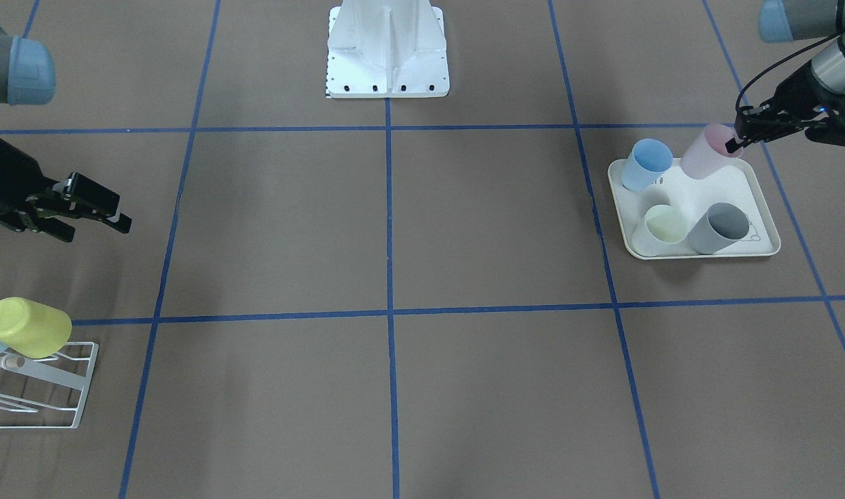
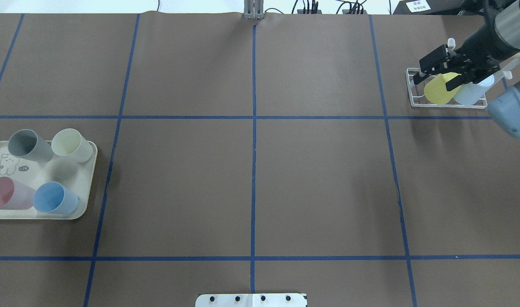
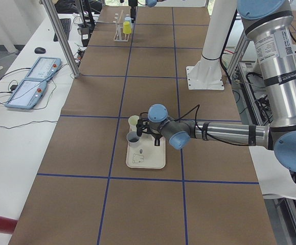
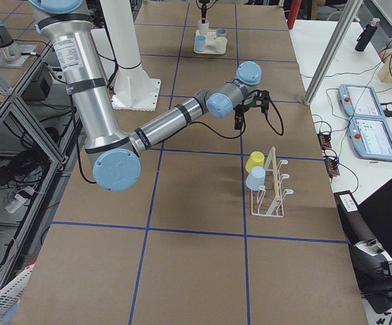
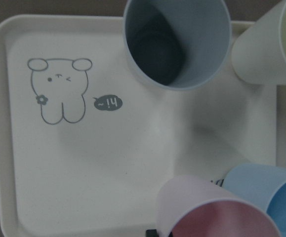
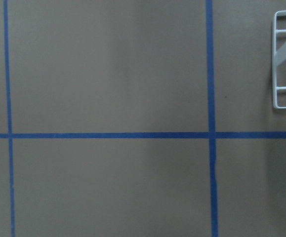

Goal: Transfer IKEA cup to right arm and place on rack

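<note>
**Inspector:** Where was the pink cup [image 1: 708, 154], and what held it?

**Technician:** It was just above the cream tray [image 2: 87, 183], over the corner nearest the robot, just beside the blue cup [image 2: 55, 198]. The tray lay at the end of the bench [image 1: 464, 222] on the robot's left. The left end effector [image 1: 735, 142] was pinched onto the cup's rim wall, with one finger inside the mouth.

**Inspector:** Was any marking readable?

**Technician:** One. The tray floor carried a line drawing of a rabbit-like figure [image 5: 59, 91] with a dark speech bubble [image 5: 108, 103] beside it. The left wrist view showed the bubble upside down, and it appeared to read "hi~".

**Inspector:** What else did the tray hold?

**Technician:** A grey cup [image 2: 27, 145] and a pale yellow cup [image 2: 72, 145] stood mouth-up, side by side along the tray's far edge.

**Inspector:** What was the state of the right arm [image 4: 168, 122] and the rack [image 1: 62, 395]?

**Technician:** The right end effector [image 1: 96, 218] was spread and carried nothing. It hung above the bench near the rack, clear of it. The white wire rack, with its wooden rod [image 4: 273, 169], stood at the opposite end of the bench. A yellow-green cup [image 1: 28, 327] and a pale blue cup [image 2: 471, 94] sat side by side on its slanted prongs.
</note>
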You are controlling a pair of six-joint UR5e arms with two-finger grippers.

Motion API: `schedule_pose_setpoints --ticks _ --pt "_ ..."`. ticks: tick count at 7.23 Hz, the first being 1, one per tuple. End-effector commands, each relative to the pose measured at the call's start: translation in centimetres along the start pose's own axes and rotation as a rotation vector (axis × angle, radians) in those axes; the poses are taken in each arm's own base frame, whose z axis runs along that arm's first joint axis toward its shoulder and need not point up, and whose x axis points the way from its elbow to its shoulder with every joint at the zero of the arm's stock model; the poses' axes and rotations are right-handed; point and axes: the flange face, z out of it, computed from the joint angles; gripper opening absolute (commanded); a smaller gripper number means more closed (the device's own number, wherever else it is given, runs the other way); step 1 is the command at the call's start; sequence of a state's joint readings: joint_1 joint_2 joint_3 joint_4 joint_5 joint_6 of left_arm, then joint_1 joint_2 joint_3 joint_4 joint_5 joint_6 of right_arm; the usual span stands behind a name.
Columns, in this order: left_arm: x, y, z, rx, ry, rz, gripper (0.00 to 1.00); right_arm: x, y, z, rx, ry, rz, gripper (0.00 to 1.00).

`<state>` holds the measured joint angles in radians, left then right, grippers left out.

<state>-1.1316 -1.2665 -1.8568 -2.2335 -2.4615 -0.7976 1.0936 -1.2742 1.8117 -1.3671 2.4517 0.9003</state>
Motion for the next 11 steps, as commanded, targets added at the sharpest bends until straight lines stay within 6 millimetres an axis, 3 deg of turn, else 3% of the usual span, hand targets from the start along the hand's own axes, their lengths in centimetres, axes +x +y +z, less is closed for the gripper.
schedule_pose_setpoints --ticks 1,3,4,7,8,9,11 --pt "4.9 -3.1 -5.1 0.014 0.056 -0.136 0.00 -4.2 2.8 2.4 0.039 -0.098 0.057 0.98" --pt "12.7 -6.7 -7.2 0.049 0.145 -0.259 0.00 -8.3 6.3 4.6 0.081 -0.252 0.135 0.98" --pt "16.4 -7.2 -7.3 0.045 0.194 -0.262 0.00 -9.8 7.7 4.5 0.087 -0.353 0.170 0.98" --pt "27.4 -6.6 -4.1 -0.058 0.400 -0.306 0.00 -11.2 11.3 2.5 0.048 -0.653 0.200 0.98" --pt "29.0 -4.7 -2.4 -0.115 0.458 -0.309 0.00 -12.1 12.7 3.0 0.050 -0.738 0.213 0.98" --pt "29.6 -4.4 -2.8 -0.135 0.522 -0.328 0.00 -12.7 14.0 3.5 0.048 -0.819 0.229 0.98" --pt "34.1 -4.4 -4.0 -0.184 0.696 -0.417 0.00 -13.9 16.7 4.1 0.023 -0.969 0.249 0.98"
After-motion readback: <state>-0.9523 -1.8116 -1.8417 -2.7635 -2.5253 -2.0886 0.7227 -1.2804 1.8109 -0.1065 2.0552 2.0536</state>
